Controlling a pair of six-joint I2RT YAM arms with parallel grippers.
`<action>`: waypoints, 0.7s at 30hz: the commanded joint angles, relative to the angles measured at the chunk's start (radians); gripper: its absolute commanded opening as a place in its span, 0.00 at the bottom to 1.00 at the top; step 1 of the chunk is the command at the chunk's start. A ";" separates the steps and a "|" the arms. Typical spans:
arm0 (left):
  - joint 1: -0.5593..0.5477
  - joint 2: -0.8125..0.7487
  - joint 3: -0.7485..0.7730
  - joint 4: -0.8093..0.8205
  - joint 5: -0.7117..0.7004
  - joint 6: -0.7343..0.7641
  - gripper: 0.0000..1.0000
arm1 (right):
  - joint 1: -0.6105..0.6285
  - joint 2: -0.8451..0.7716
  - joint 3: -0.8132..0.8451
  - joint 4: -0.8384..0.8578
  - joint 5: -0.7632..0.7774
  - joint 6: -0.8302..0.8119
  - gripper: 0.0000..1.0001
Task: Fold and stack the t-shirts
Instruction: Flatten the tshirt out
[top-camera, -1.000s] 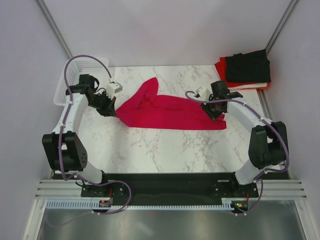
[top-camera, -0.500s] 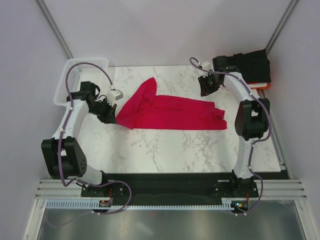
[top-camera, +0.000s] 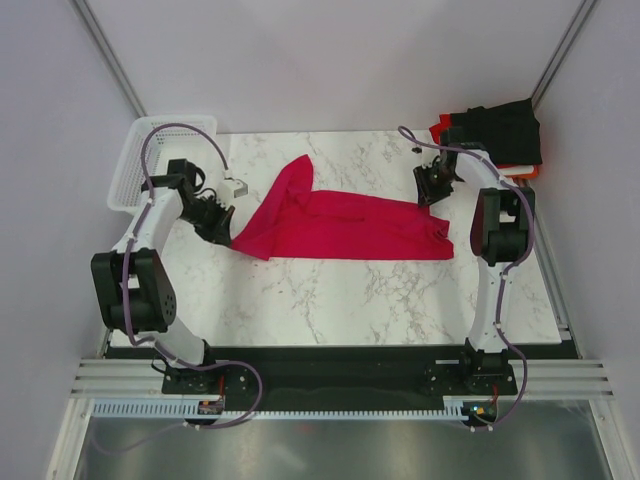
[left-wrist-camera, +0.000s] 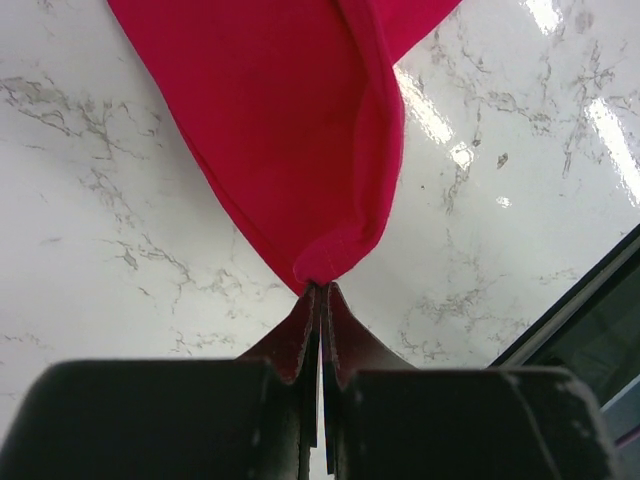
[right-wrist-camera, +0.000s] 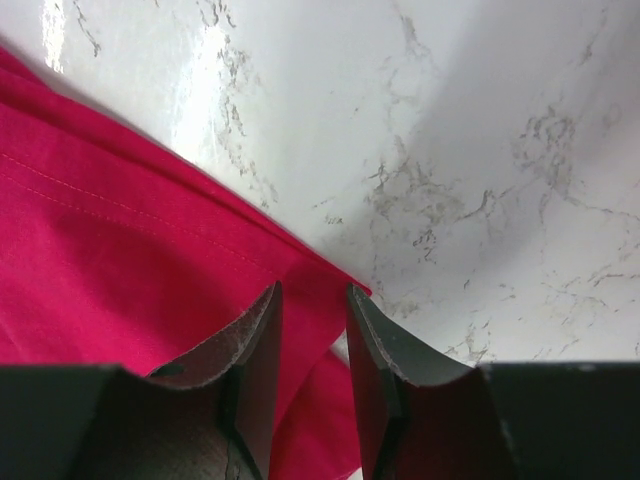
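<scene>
From above, the crimson-pink t-shirt (top-camera: 345, 225) lies spread across the middle of the marble table (top-camera: 330, 300), with one flap reaching toward the far edge and its long near edge running nearly straight. Bare table lies all along its near side. The left gripper (top-camera: 225, 232) sits at the shirt's left corner, near the white mesh basket (top-camera: 128, 165) in the far left corner. The right gripper (top-camera: 430, 192) hangs over the shirt's far right edge. Just beyond it, in the far right corner, a folded black t-shirt (top-camera: 500, 132) lies on an orange-red t-shirt (top-camera: 440, 128). In the left wrist view, that gripper is clamped tight on the very tip of the shirt's corner. The cloth fans away from it, with open marble on both sides and the table's dark edge at the lower right. In the right wrist view, the jaws stand partly apart above the hemmed edge, where a corner of cloth meets bare marble. They grip nothing visible, and whether they touch the cloth cannot be told.
</scene>
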 joint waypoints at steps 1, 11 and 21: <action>-0.002 0.041 0.052 0.007 -0.023 0.001 0.02 | 0.008 -0.062 -0.009 0.000 0.001 0.002 0.39; -0.001 0.111 0.113 0.009 -0.017 -0.002 0.02 | 0.006 -0.062 -0.075 0.045 0.049 0.014 0.40; -0.001 0.119 0.116 0.008 -0.001 -0.011 0.02 | 0.000 -0.102 -0.144 0.135 0.095 0.017 0.41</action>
